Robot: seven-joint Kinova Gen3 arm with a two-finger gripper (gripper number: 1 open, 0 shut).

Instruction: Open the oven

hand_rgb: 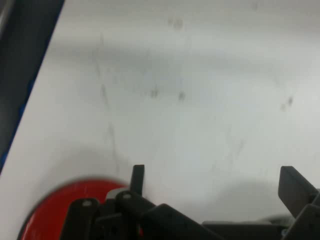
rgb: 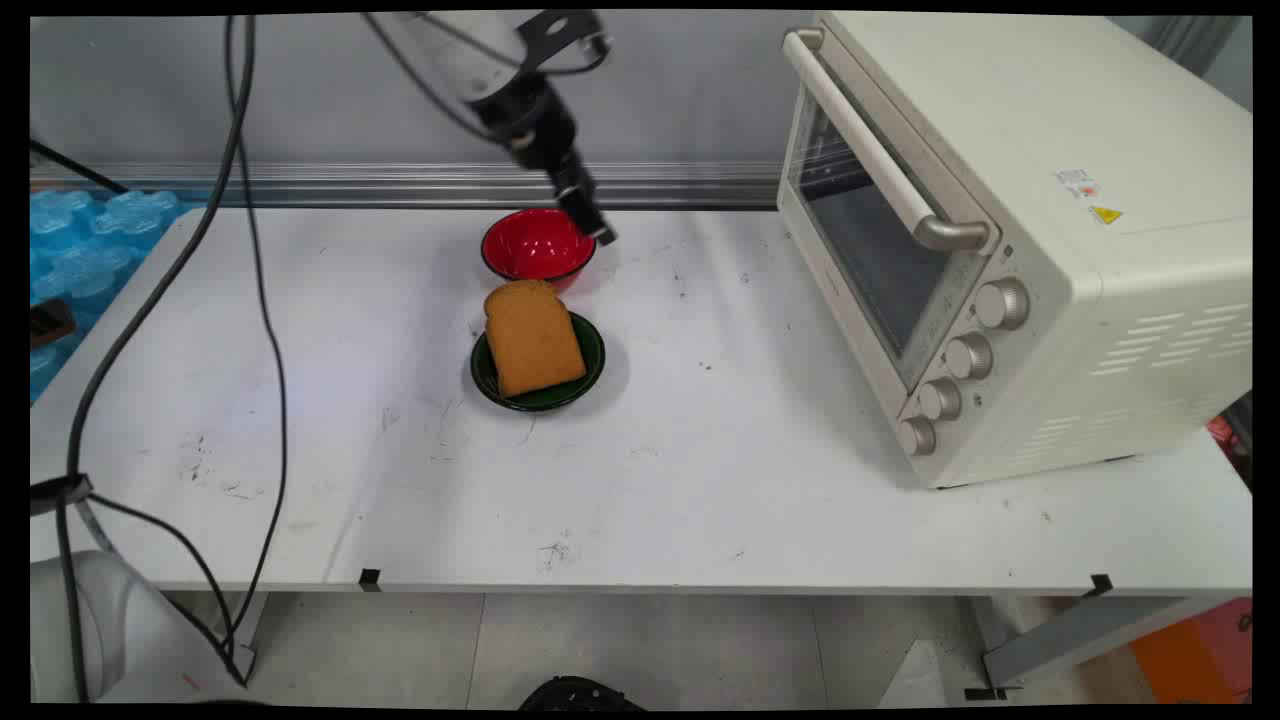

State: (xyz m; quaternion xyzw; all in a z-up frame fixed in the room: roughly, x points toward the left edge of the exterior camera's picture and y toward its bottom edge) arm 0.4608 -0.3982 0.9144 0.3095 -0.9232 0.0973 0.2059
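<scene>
gripper [hand_rgb: 212, 182] spread, apparently over red bowl [rgb: 537, 244]

We find the main view fixed above the near side of the surface [rgb: 700, 480], looking down across it toward the wall. The hand view sits close above the surface. Both share the red bowl [rgb: 537, 244] [hand_rgb: 65, 210].

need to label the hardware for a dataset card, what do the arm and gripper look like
The arm is glossy white with rounded links, ending in a black wrist section. The gripper is black, with a jointed linkage and two slim flat fingers. Thin black cables hang loosely from the arm and loop around its wrist. No lettering shows on it here.
</scene>
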